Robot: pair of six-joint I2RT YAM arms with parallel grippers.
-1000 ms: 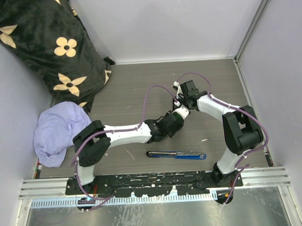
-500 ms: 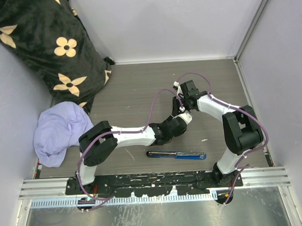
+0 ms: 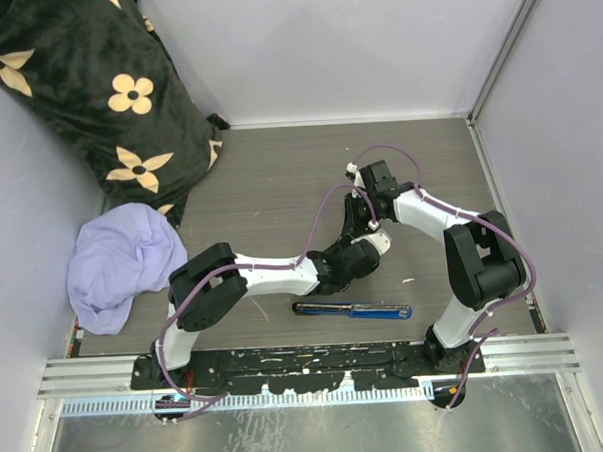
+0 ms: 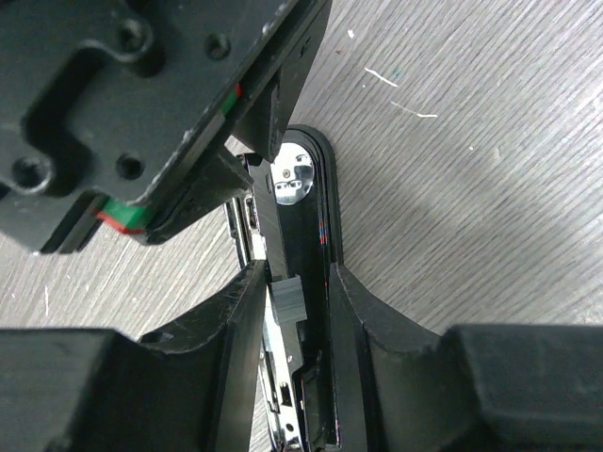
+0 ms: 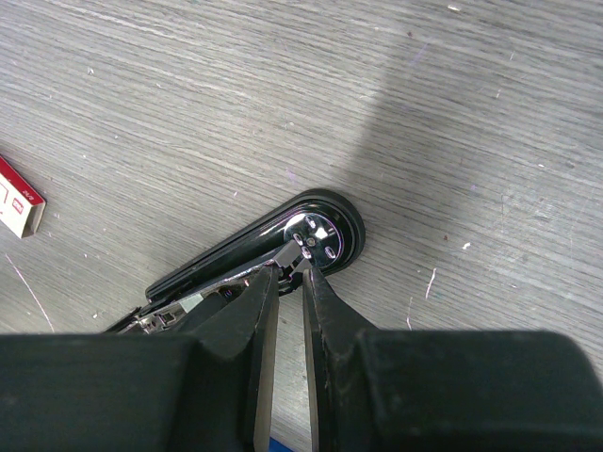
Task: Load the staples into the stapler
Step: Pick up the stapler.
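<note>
Nearest the viewer, the two arm bases sit on a metal rail point(image 3: 308, 364) at the edge of a grey wood-grain table point(image 3: 279, 177). Just beyond the rail, a slim blue stapler point(image 3: 351, 310) lies flat, crosswise and apart from both arms. Past it, the left arm reaches low across the table to the right, and the left gripper point(image 4: 294, 282) straddles a black stapler point(image 4: 301, 179) lying there. One finger stands close on each side of its body, but it cannot be told whether they are squeezing it. A small grey block point(image 4: 285, 299) sits in the stapler's open channel between those fingers. The right arm bends in from the right side, and the right gripper point(image 5: 290, 262) points down at the stapler's rounded end. Its jaws are clenched on the thin metal strip there, just above the round shiny plate of the base. The staples point(image 5: 19, 207), a small red-and-white box, lie flat on the table. They show only at the left edge of the right wrist view, well apart from the stapler. Farther back on the left lies a crumpled lilac cloth point(image 3: 118, 262). Behind it, a black pillow point(image 3: 85, 85) with cream flowers leans in the far left corner.
</note>
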